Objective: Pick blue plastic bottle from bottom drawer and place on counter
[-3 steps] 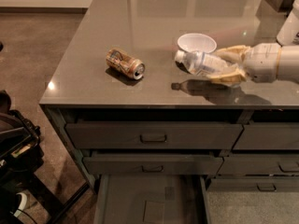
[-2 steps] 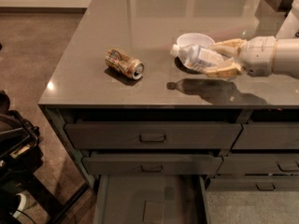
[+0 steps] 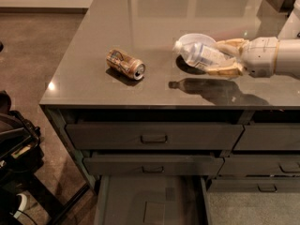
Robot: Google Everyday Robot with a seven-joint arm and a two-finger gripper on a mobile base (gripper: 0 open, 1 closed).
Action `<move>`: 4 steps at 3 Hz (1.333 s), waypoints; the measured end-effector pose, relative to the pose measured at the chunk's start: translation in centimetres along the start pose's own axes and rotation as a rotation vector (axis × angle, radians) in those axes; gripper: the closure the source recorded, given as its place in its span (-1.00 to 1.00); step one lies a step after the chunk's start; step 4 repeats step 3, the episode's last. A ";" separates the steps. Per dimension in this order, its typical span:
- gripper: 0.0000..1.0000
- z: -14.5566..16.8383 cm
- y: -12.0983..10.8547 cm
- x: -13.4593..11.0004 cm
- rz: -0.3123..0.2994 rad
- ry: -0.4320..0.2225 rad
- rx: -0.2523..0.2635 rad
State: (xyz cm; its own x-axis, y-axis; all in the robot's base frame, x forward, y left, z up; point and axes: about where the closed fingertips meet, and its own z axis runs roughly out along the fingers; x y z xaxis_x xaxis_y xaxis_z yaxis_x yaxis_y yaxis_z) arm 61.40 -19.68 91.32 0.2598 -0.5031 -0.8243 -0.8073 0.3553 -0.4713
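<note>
Tool releasing blue plastic bottle over counter, white bowl behind, soda can well apart.

Tan soda can on its side; white bowl rightward.

So the gripper releasing the blue plastic bottle has barely moved over the counter, and the bottle now overlaps the white bowl.

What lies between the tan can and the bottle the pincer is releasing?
Only bare counter, per the camera view; the pincer is releasing the blue plastic bottle over it, beside a white bowl.
</note>
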 end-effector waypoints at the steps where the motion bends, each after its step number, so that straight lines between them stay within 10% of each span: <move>1: -0.77 0.0 0.0 0.0 0.000 0.000 0.000; 4: -1.00 0.0 0.0 0.0 0.000 0.000 0.000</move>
